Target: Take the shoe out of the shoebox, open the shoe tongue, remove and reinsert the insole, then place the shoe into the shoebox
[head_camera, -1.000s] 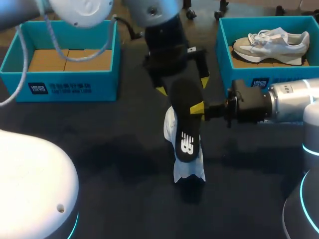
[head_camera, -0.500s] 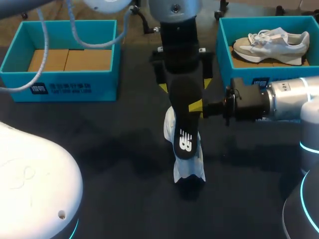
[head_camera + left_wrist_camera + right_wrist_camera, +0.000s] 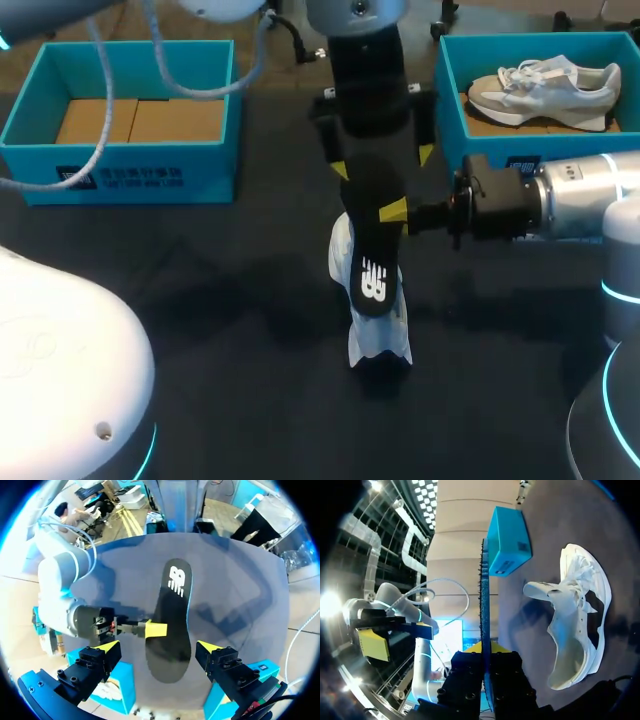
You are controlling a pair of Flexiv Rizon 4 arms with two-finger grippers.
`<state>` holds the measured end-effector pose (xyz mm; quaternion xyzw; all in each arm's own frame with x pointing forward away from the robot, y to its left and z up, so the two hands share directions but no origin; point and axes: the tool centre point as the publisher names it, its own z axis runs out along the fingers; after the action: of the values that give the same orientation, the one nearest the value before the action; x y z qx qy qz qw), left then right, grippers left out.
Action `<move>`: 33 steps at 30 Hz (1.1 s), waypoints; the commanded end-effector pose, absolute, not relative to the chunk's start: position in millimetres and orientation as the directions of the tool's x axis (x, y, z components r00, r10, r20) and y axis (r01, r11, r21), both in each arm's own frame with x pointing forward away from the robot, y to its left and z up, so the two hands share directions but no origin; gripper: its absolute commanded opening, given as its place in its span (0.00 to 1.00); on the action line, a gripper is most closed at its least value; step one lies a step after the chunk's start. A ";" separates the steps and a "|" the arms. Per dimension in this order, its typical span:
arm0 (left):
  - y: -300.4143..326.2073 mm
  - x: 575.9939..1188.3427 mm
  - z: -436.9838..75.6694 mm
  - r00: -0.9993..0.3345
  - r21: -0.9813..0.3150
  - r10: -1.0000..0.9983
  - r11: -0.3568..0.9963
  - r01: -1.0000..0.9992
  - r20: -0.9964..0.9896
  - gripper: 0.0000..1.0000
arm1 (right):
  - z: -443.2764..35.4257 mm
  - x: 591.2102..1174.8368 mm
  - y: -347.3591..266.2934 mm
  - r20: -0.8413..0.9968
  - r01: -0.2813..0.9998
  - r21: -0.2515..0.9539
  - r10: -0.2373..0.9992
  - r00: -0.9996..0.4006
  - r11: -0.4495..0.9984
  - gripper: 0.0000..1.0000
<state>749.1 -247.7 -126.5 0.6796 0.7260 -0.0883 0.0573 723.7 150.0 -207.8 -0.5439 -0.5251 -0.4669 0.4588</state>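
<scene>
One black insole (image 3: 372, 250) hangs in the air, out of the shoe (image 3: 383, 338). It is held about flat, its printed end pointing toward the desk's front. The right end effector (image 3: 395, 213) pinches it across its thin edge at about mid-length. In the right wrist view the insole (image 3: 485, 605) runs edge-on between that end effector's (image 3: 486, 666) closed fingers.

The left end effector (image 3: 382, 163) hovers over the insole's unprinted end. Its fingers are spread wide, one on each side, and neither appears to touch, as the left wrist view (image 3: 159, 647) shows.

The white shoe lies on the dark desk (image 3: 230, 300) directly under the insole, with its tongue pulled out (image 3: 580, 625).

The insole looks thin, light and bendy. Held at one spot it will likely flop and twist, so a second grip near the free end should keep it straight for feeding back in. The shoe seems light with a soft upper, and it may slide or tip when pushed. Its firmer heel collar or sole rim looks like the best place to hold it.

Well apart at the desk's back, the left box (image 3: 130, 170) holds only cardboard. The right box (image 3: 455, 110) holds a second shoe (image 3: 545, 90).
</scene>
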 end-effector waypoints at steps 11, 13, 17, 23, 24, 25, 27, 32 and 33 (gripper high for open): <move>-202.6 734.2 -132.6 -0.041 -0.017 0.775 0.038 0.999 -0.630 1.00 | -199.9 725.8 142.7 0.986 0.999 -0.007 0.165 0.012 -0.033 0.00; -197.9 731.1 -133.9 -0.021 -0.004 0.751 0.024 1.000 -0.660 1.00 | -199.4 726.4 142.7 0.986 0.999 -0.009 0.168 0.014 -0.031 0.00; -189.9 723.8 -133.7 0.005 0.017 0.701 0.010 1.000 -0.713 1.00 | -196.8 726.9 142.2 0.987 0.999 0.001 0.160 0.004 -0.033 0.00; -178.8 717.3 -134.6 0.034 0.054 0.644 0.011 0.998 -0.764 1.00 | -193.0 725.4 139.7 0.990 0.999 0.005 0.139 0.000 -0.037 0.00; -177.3 716.7 -134.3 0.042 0.069 0.636 0.018 0.997 -0.770 1.00 | -192.5 725.0 139.6 0.990 0.999 0.004 0.139 0.001 -0.036 0.00; -175.9 716.2 -133.8 0.042 0.072 0.627 0.022 0.997 -0.778 1.00 | -192.0 724.6 139.5 0.990 0.999 0.003 0.138 0.002 -0.036 0.00; -172.6 717.0 -132.3 0.030 0.071 0.602 0.045 0.996 -0.798 1.00 | -190.6 723.7 139.1 0.991 0.999 -0.001 0.137 0.007 -0.040 0.00; -165.6 718.3 -130.6 0.042 0.096 0.564 0.067 0.993 -0.825 1.00 | -182.2 717.9 138.8 0.996 0.998 -0.012 0.082 0.018 -0.069 0.00; -164.6 718.3 -129.6 0.049 0.100 0.554 0.062 0.993 -0.831 1.00 | -180.4 716.4 138.8 0.997 0.997 -0.012 0.071 0.017 -0.072 0.00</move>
<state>724.8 -175.4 -126.8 0.6569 0.6728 -0.2039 0.2724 725.8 140.0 -181.3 -0.5382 -0.5047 -0.4837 0.4708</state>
